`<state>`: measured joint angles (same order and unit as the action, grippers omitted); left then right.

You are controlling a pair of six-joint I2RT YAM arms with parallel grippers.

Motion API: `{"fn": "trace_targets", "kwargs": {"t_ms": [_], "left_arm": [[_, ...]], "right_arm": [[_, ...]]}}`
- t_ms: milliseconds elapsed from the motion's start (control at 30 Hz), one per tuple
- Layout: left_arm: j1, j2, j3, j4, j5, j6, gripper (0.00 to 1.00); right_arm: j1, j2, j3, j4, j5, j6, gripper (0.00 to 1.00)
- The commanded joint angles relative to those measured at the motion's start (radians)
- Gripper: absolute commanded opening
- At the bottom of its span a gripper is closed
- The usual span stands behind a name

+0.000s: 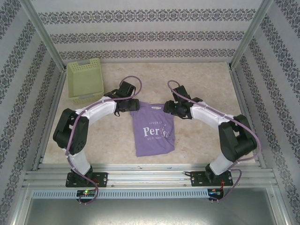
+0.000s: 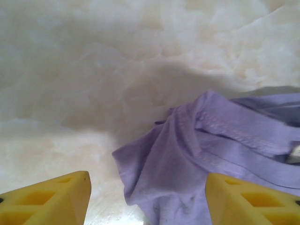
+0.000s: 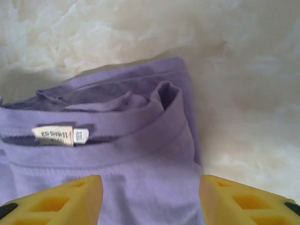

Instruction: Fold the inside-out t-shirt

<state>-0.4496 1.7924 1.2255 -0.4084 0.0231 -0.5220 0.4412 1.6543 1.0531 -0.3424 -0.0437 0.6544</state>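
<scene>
One t-shirt (image 1: 152,136), one basket (image 1: 85,80); two grippers, left gripper (image 2: 147,180) and right gripper (image 3: 150,180), both spread, holding nothing

Seen from above, my left gripper (image 1: 133,104) hides the upper corner of the lavender t-shirt (image 1: 152,138) on its side, and my right gripper (image 1: 166,108) hides the opposite one. The white lettering (image 1: 154,131) starts "Per" and then is broken by a crease. The smaller lines are too fine to read. At my left wrist the shirt runs off the right and bottom edges, where my yellow fingers (image 2: 56,201) are cut off too. At my right wrist the neck label (image 3: 60,136) is too blurred to read.
</scene>
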Motion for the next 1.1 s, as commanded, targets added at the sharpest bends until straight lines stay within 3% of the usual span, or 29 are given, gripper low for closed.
{"fn": "trace_targets", "kwargs": {"t_ms": [0, 167, 300, 500, 667, 900, 1067], "left_arm": [[0.004, 0.047, 0.025, -0.01, 0.011, -0.029, 0.64], [0.004, 0.09, 0.057, -0.011, 0.04, -0.032, 0.61], [0.004, 0.104, 0.065, 0.014, 0.073, -0.036, 0.47], [0.005, 0.066, 0.011, 0.158, 0.21, -0.051, 0.2], [0.005, -0.021, -0.096, 0.337, 0.334, -0.078, 0.0], [0.04, -0.196, -0.343, 0.689, 0.408, -0.182, 0.0], [0.076, -0.132, -0.355, 0.669, 0.383, -0.202, 0.0]], "right_arm": [[0.001, 0.064, 0.073, -0.061, 0.045, -0.036, 0.56], [0.002, 0.132, 0.129, -0.101, 0.101, -0.058, 0.58], [0.004, 0.168, 0.146, -0.093, 0.06, -0.059, 0.54], [0.022, 0.139, 0.154, -0.072, 0.037, -0.079, 0.17], [0.021, 0.066, 0.155, -0.065, 0.014, -0.1, 0.0], [-0.007, -0.04, 0.142, 0.002, -0.113, -0.115, 0.0], [-0.017, 0.004, 0.189, 0.005, -0.124, -0.145, 0.0]]}}
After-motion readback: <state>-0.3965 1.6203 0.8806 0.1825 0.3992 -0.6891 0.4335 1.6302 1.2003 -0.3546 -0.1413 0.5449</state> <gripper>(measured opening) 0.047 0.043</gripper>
